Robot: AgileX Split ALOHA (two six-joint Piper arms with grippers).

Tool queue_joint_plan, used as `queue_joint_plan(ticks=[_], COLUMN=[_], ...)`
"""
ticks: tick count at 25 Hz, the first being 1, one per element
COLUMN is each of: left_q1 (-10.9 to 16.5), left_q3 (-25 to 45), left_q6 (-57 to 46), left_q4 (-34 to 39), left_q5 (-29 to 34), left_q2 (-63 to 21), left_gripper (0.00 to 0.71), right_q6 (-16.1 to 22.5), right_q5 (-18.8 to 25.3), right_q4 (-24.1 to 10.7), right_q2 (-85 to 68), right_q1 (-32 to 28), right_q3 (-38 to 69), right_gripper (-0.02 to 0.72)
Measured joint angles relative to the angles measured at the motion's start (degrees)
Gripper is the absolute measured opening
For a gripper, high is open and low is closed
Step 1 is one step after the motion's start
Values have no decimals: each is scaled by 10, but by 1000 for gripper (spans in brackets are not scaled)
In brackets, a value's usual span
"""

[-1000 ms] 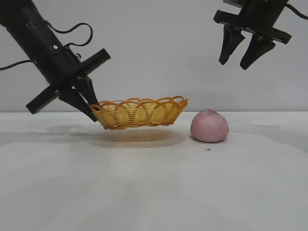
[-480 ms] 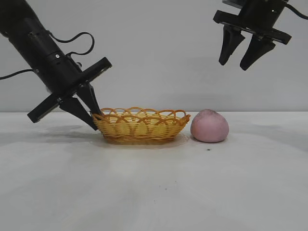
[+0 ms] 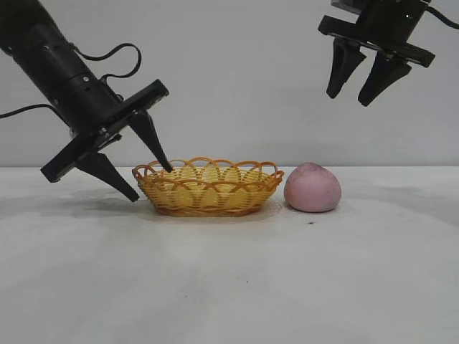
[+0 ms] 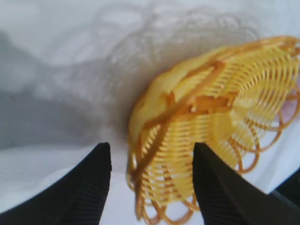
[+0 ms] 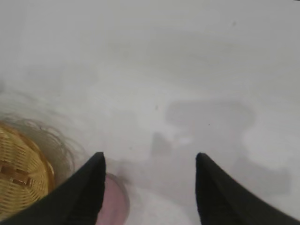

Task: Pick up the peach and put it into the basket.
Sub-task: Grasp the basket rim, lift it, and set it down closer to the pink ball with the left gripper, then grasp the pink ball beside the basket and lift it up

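The yellow-orange wicker basket (image 3: 208, 188) sits flat on the white table. The pink peach (image 3: 312, 188) rests on the table just beyond its right end, close to the rim. My left gripper (image 3: 152, 183) is open, its fingers astride the basket's left end, one above the rim and one outside near the table. In the left wrist view the basket (image 4: 220, 108) lies between the spread fingers of the left gripper (image 4: 152, 146). My right gripper (image 3: 349, 97) is open and empty, high above the peach. The right wrist view shows the right gripper (image 5: 150, 157), the peach (image 5: 116, 204) and the basket's edge (image 5: 18, 173).
The white table (image 3: 229, 279) stretches wide in front of the basket and the peach. A plain grey wall stands behind. A small dark speck (image 3: 310, 222) lies on the table in front of the peach.
The left gripper held the basket's left end tilted above the table, lowered it flat, then opened and let go. The right arm and the peach have not moved.
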Motion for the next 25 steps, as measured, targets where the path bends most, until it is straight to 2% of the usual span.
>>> queue_joint_plan(ticks=[3,10,13,15,19,23,25], left_q1=[8,18,18,28,71,124,131], left_q3=[-5,-41,-71,-75,-75,-60,-23], left_q6=[-18,-71,-76,-76,-76,-56,-45], left_q4=[72,329,474,537,561,493,485], left_q5=[20,49,56,57,59,59,59], left_q2=[-30,-131,-144,-152,-168,-190,-215], left_gripper=[348,348,348,348,348,348,348], right_q6=[0,0,0,0,0,0,0], right_q5=[17,31,32,32,33,33,33], right_q4=[0,2,2,2,2,2,2], right_q2=[0,0,0,0,0,0,0], right_q1=[0,0,0,0,0,0,0], right_q3=[0,0,0,0,0,0,0], right_gripper=[368,368,368,368,368,368,368])
